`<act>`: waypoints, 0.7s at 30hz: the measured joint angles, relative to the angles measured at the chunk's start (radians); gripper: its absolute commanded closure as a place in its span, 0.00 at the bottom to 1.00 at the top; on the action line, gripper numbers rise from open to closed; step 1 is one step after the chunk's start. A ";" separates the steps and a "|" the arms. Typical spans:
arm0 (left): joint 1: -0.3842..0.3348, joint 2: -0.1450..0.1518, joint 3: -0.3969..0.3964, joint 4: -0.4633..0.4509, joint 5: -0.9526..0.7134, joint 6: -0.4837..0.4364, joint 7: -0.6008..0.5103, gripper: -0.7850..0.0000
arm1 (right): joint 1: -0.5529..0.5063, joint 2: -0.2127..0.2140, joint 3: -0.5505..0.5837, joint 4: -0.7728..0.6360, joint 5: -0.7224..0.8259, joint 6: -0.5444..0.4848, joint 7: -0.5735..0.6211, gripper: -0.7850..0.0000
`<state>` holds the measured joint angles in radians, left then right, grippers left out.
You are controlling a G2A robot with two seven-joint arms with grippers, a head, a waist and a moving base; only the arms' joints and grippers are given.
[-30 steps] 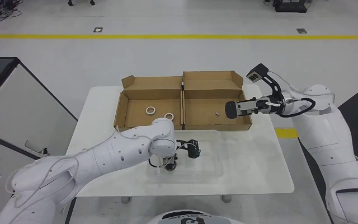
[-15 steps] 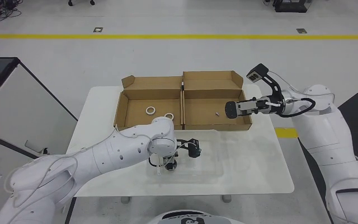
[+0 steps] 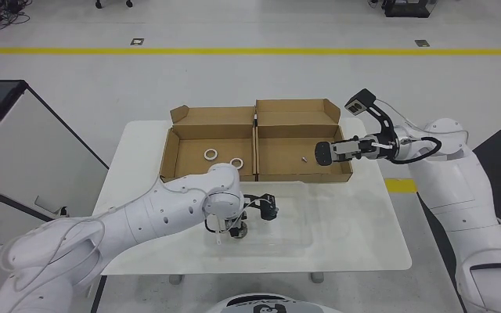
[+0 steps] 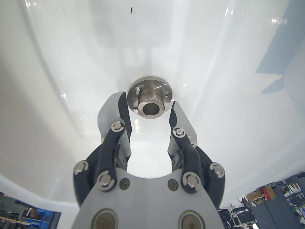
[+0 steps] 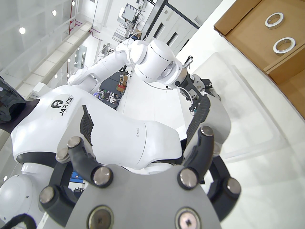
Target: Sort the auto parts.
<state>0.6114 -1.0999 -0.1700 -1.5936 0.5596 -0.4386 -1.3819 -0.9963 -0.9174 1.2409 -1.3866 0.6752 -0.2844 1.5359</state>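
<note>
A metal flange (image 4: 149,97) with a short hub lies in the clear plastic tray (image 3: 286,235) at the table's front. My left gripper (image 4: 147,102) is down in the tray, and its fingers (image 4: 124,110) stand part open at the flange's rim on both sides, not yet gripping it. From above, the left gripper (image 3: 237,229) sits at the tray's left part. My right gripper (image 3: 322,152) hangs open and empty over the right end of the right cardboard box (image 3: 297,125); its fingers (image 5: 201,113) stand wide apart.
Two open cardboard boxes stand side by side behind the tray. The left box (image 3: 178,152) holds two white rings (image 3: 210,153) (image 3: 236,163), and the rings (image 5: 274,20) (image 5: 284,46) also appear from the right wrist. A small part (image 3: 304,157) lies in the right box.
The left wrist has shifted slightly to the left over the tray. The right arm has not moved.
</note>
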 measured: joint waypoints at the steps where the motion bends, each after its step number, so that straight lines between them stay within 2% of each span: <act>1: 0.000 0.001 0.000 0.002 0.001 -0.002 0.002 0.54 | 0.000 0.000 0.000 0.000 0.000 0.000 0.000 0.00; 13: 0.004 0.003 0.000 0.017 0.009 -0.029 0.029 0.57 | 0.000 0.000 0.000 0.000 0.000 0.000 0.000 0.00; 21: -0.002 0.006 0.000 0.014 0.007 -0.032 0.032 0.56 | 0.000 0.000 0.000 0.000 0.000 0.000 0.000 0.00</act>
<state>0.6092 -1.0943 -0.1700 -1.5794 0.5669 -0.4708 -1.3495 -0.9963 -0.9174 1.2409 -1.3866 0.6752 -0.2844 1.5359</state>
